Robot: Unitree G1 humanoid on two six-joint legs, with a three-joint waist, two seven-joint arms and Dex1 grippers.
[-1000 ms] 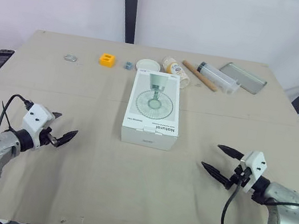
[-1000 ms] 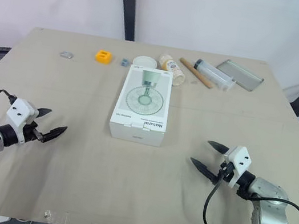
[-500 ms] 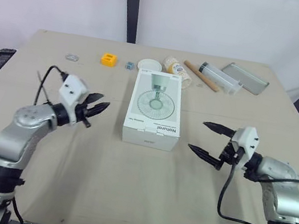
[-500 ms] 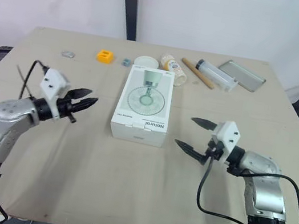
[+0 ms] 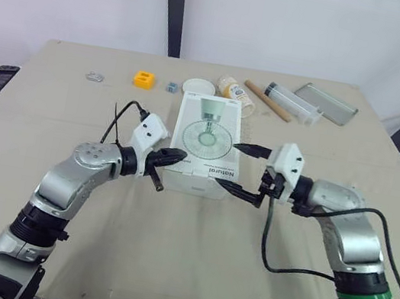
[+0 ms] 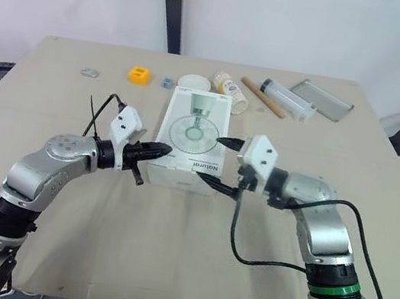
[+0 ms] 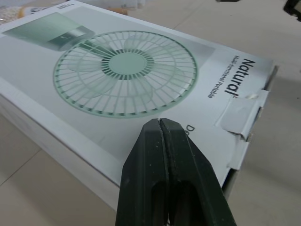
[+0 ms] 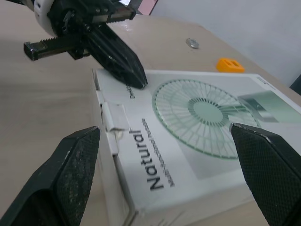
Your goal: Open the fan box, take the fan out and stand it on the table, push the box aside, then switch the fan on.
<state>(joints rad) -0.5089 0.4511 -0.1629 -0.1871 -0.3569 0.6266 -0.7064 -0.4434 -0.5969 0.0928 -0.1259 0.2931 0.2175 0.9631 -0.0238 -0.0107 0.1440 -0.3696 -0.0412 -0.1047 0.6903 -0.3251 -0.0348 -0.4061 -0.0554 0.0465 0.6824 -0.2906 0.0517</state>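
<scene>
Lying flat in the middle of the bench (image 5: 165, 259), the fan box (image 5: 208, 139) is seen in the eye views with the clenched left jaws at its near left corner and the released right jaws spread at its near right corner. In the left wrist view, the clenched tips are held over the printed top, near the end flap (image 7: 242, 117). In the right wrist view, the box is framed between wide-spread fingers (image 8: 75, 174).

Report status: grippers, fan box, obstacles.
Left gripper: jaws shut, tip on near corner of fan box. Right gripper: jaws open at near end. Box closed, flat. Nothing blocking.
</scene>
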